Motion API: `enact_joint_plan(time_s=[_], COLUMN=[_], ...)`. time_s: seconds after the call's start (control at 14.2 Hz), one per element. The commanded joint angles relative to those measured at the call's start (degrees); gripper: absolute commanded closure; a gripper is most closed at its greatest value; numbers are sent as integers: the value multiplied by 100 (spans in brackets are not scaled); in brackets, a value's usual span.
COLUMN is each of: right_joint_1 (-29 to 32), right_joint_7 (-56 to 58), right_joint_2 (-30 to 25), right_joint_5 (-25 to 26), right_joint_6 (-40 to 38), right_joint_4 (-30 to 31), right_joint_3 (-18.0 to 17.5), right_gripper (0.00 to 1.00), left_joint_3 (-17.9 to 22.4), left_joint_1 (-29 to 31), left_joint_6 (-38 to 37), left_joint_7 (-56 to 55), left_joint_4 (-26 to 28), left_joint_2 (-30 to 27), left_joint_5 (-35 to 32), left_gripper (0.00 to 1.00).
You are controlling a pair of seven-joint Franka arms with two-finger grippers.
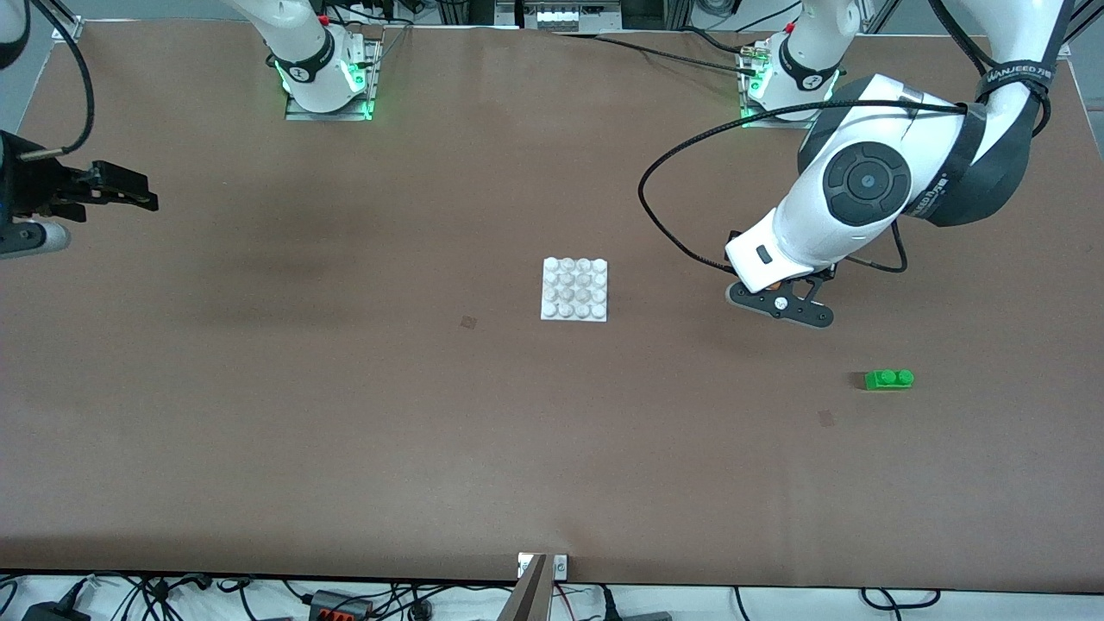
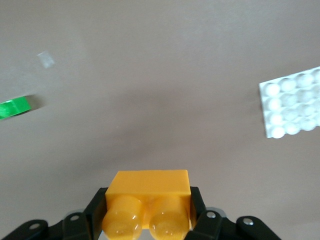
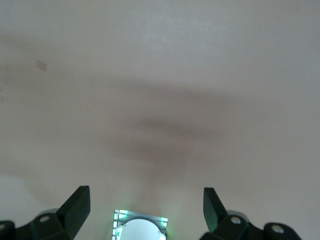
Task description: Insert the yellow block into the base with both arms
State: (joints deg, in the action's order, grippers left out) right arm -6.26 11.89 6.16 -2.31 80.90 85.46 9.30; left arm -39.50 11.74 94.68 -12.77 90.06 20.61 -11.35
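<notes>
Green brick (image 1: 888, 379) sits clear; left gripper (image 2: 147, 220) clamps the yellow block (image 2: 149, 192) — misaligned studs could jam on the base (image 1: 575, 290); right gripper (image 3: 147, 205) waits open.

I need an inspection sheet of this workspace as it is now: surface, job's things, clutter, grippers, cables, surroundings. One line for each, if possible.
Surface: brown table, flat, with two small darker marks.
Job's things: yellow block held in the left gripper, up in the air; white base lies flat mid-table, no brick on it.
Clutter: green brick on the table, nearer to the front camera than the base, toward the left arm's end.
Grippers: left gripper jaws shut on the yellow block, over bare table between base and green brick; right gripper jaws open, empty, waiting over the right arm's end of the table.
Cables: black cable loops from the left arm above the table.
Surroundings: more cables along the table edges.
</notes>
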Motion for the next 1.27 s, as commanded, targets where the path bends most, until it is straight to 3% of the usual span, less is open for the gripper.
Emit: enact_joint_plan(time_s=[0.0, 0.35, 0.64, 0.78, 0.92, 1.06, 1.2], right_joint_1=[862, 890, 899, 881, 889, 898, 907], right_joint_7=[59, 103, 42, 24, 24, -29, -518], right_joint_2=[-974, -1030, -898, -915, -924, -924, -915], right_joint_5=[125, 467, 424, 424, 415, 380, 328], right_joint_6=[855, 1051, 1024, 990, 919, 919, 954], right_joint_4=[1374, 1079, 1052, 1061, 1061, 1061, 1061], right_joint_3=[-867, -878, -869, -869, -860, -851, -842], right_gripper=[0, 0, 0, 0, 0, 0, 0], left_joint_3=[-93, -216, -251, -233, -207, -181, -233], left_joint_1=[-14, 30, 48, 92, 22, -389, -707], left_joint_6=[-28, -635, -213, -83, 654, 1270, 1369], left_joint_7=[-286, -287, -445, -507, -717, -1076, -1918], left_joint_4=[-233, -234, -225, -252, -287, -278, -348], left_joint_2=[-92, -154, -5, 468, 970, 1339, 1777], left_joint_5=[404, 396, 423, 370, 317, -442, -1366], left_gripper=[70, 69, 70, 70, 71, 70, 71])
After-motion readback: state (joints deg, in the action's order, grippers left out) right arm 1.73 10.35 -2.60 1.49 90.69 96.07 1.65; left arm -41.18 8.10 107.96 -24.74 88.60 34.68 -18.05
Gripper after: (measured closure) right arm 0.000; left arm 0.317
